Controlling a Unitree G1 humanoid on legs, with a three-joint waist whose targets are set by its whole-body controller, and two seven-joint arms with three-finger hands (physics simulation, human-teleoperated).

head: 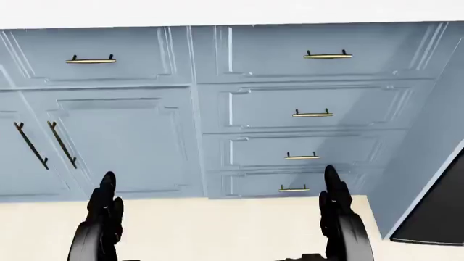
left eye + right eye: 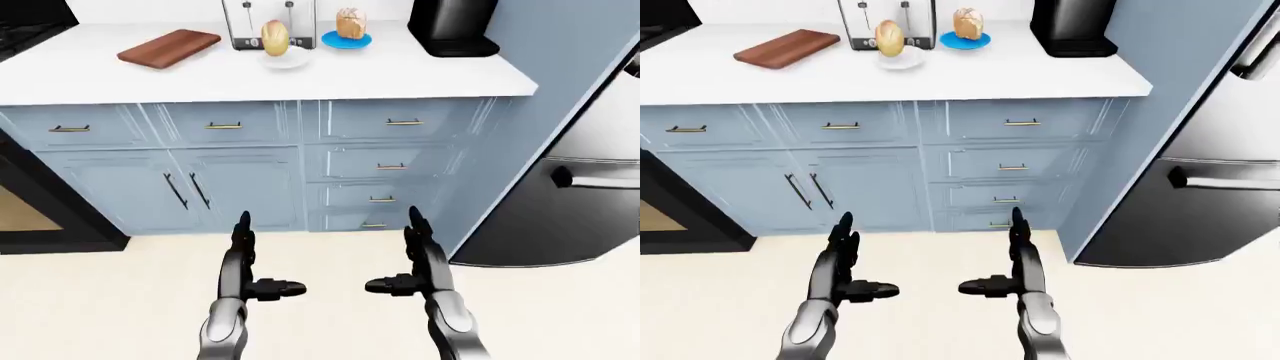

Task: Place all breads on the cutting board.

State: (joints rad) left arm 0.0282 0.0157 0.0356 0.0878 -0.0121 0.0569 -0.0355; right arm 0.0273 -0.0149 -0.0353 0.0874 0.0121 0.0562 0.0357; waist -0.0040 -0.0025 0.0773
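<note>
Fingers: our left hand (image 2: pixel 243 262) and right hand (image 2: pixel 415 259) splay wide, empty.
Approach: we should step closer; breads (image 2: pixel 274 37) sit at 12 o'clock, cutting board (image 2: pixel 169 48) at 11.

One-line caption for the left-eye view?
Empty open hands, left and right, face counter with two breads beside cutting board.

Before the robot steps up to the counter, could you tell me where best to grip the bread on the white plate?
Grip the oval bread across its narrow middle, coming from above: it stands upright on the white plate, with the toaster close behind.
</note>
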